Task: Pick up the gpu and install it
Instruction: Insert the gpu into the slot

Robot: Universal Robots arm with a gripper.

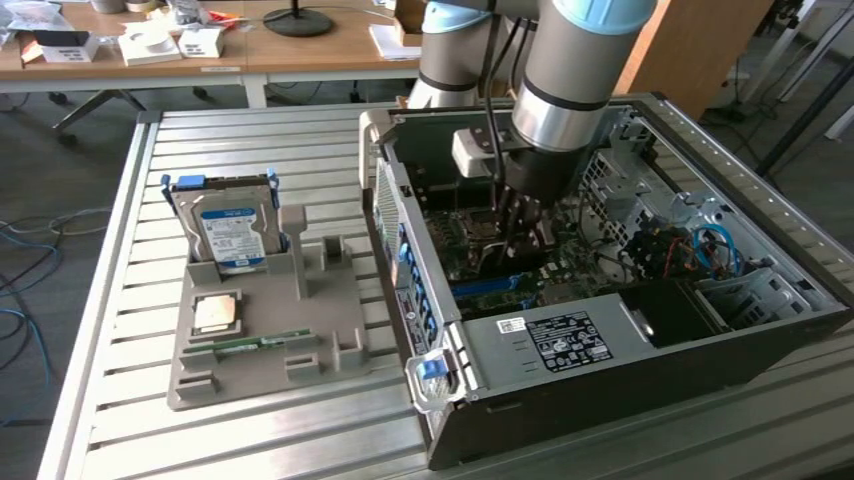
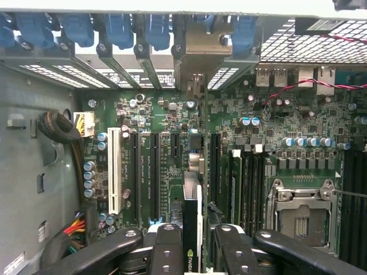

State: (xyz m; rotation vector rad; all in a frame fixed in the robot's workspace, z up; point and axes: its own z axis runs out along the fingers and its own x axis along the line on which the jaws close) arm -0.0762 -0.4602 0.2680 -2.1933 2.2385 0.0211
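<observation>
My pincer point(image 2: 194, 246) is clamped on the gpu point(image 2: 191, 209), holding it edge-on just over the motherboard point(image 2: 160, 114) slots inside the case point(image 1: 601, 400).

The arm point(image 1: 567, 80) reaches down into the open computer case point(image 1: 641, 350) on the surface point(image 1: 240, 440). Its claw point(image 1: 521, 215) is low inside, just over the green board point(image 1: 554, 268). On the exterior view's left, a gray tray point(image 1: 320, 340) holds a hard drive point(image 1: 230, 235) standing up, a square chip point(image 1: 216, 313) and a small green stick point(image 1: 240, 347) lying flat.
</observation>
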